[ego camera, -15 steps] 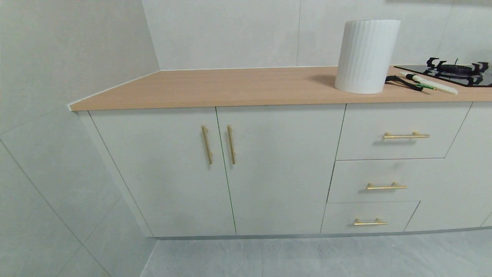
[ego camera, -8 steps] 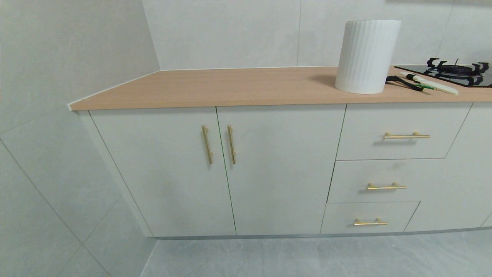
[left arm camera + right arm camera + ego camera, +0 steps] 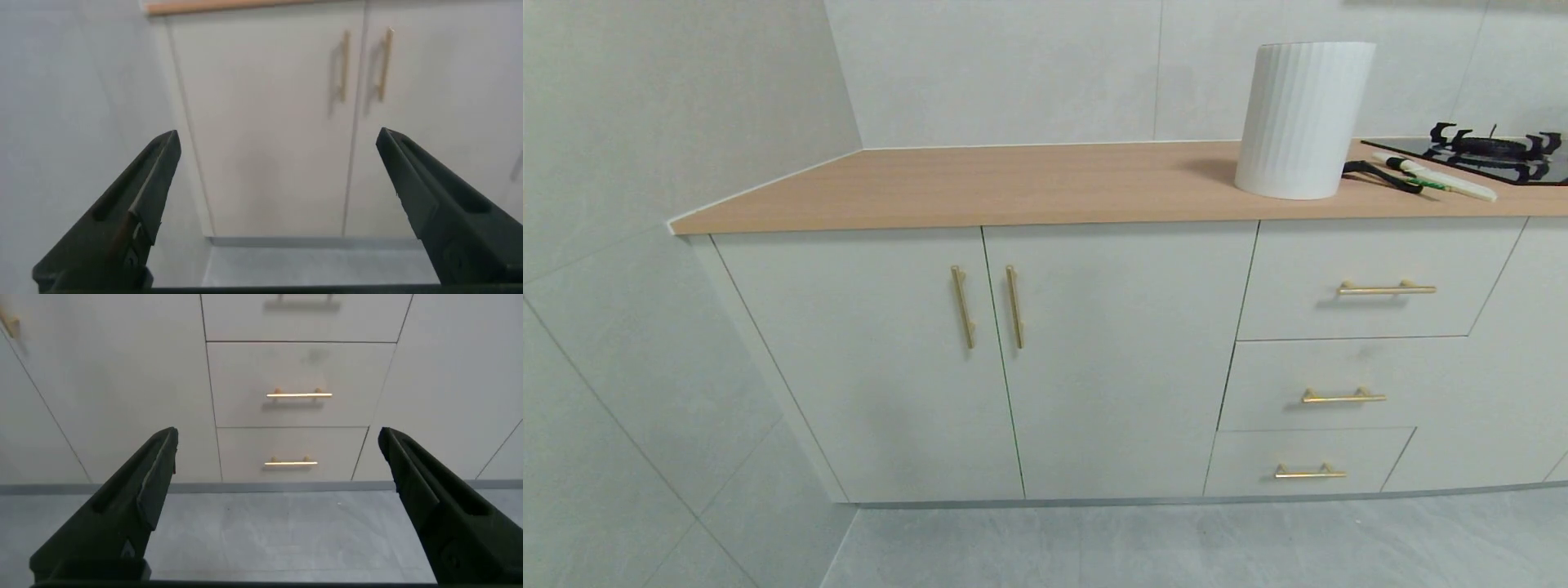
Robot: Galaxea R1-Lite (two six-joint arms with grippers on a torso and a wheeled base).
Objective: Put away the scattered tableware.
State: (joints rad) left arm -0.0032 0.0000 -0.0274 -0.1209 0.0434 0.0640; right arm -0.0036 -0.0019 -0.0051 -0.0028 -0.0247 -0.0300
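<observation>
Hob partly beyond right edge

Over the last second the whole head view has stayed practically unchanged, the white ribbed container, utensils and countertop together, with no real camera shift.

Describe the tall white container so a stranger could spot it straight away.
Find the wooden countertop above the pale cabinets. Toward the right, just before the black stove, stands the tall white container. Unlike the slim utensils lying flat beside it, it is upright and vertically ribbed.
</observation>
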